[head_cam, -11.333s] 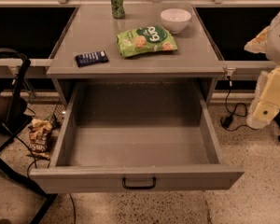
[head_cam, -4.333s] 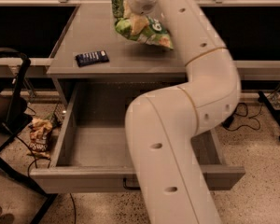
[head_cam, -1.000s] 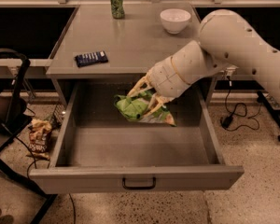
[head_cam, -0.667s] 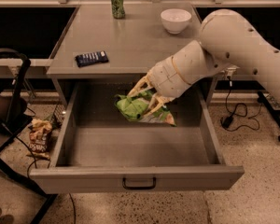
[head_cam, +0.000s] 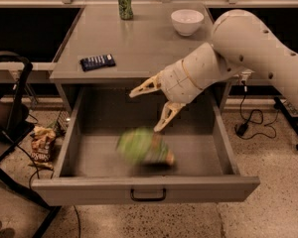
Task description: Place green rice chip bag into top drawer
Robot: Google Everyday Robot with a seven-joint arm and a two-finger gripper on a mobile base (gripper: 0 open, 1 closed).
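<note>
The green rice chip bag (head_cam: 143,148) is blurred, loose inside the open top drawer (head_cam: 149,190), toward its front middle. My gripper (head_cam: 145,109) hangs above the drawer's back part, up and slightly right of the bag. Its two fingers (head_cam: 165,118) are spread wide and hold nothing. The white arm reaches in from the right across the table's front edge. The drawer is pulled fully out, with its black handle (head_cam: 148,196) at the front.
On the grey table top (head_cam: 139,48) stand a green drink can (head_cam: 124,3) at the back, a white bowl (head_cam: 187,21) at the back right and a dark blue packet (head_cam: 97,61) at the left. A brown-orange snack bag (head_cam: 41,144) lies on the floor left of the drawer.
My gripper has opened and let go of the green bag. The bag has dropped from the fingers down and toward the drawer's front. The gripper is lower than at the start.
</note>
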